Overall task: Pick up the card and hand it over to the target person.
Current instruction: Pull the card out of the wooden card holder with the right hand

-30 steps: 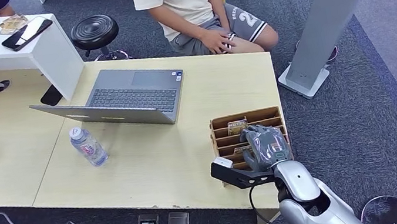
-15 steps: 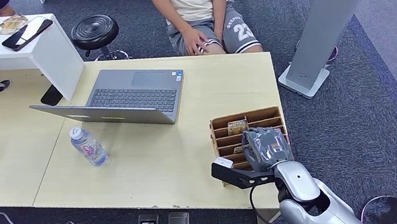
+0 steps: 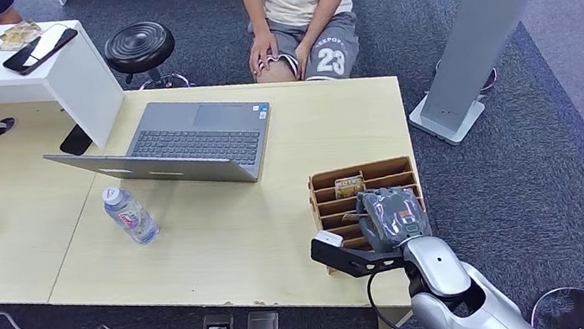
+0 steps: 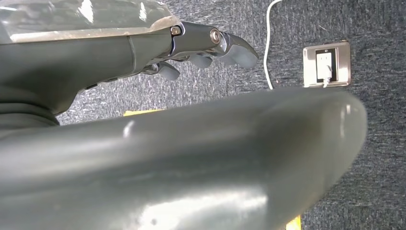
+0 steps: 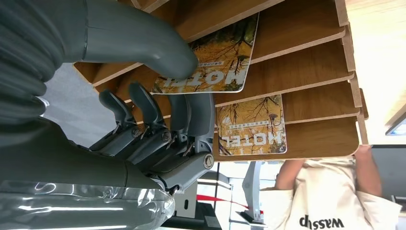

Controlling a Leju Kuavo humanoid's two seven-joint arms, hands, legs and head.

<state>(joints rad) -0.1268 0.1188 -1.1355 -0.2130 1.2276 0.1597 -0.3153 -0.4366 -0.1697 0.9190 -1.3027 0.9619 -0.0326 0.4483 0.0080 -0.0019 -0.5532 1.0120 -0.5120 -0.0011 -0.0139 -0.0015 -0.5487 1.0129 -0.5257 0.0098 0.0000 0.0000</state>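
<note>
We have our right hand (image 3: 394, 217) down in the wooden card rack (image 3: 322, 186) at about 5 o'clock on the table (image 3: 279, 219), near its front right corner. From the right wrist view, the thumb (image 5: 143, 43) lies on the face of the nearer hotel card (image 5: 210, 67) while the dark fingers (image 5: 191, 120) curl in behind it, so we judge the card pinched between thumb and fingers, still seated in its slot. The left hand (image 4: 210, 45) hangs down over the carpet, fingers loosely curled on nothing that we can see.

We count two printed cards: the one under our thumb, and a second card (image 5: 251, 124) two slots further on, towards the person. In the head view one card (image 3: 349, 185) shows in a far slot. The rack has several parallel slots, the others bare as far as we can tell.

The card looks thin, light and fairly stiff, with a glossy face, so it should weigh nothing but may slip if the grip is shallow. We would hold it by the free edge that stands out of the slot, thumb on the face, fingers behind, and draw it straight along the dividers so it neither bends nor jams.

One person (image 3: 304, 5) sits at 12 o'clock beyond the table, hands on their knees; one laptop (image 3: 197, 139) and one water bottle (image 3: 130, 215) stand towards 9 o'clock
</note>
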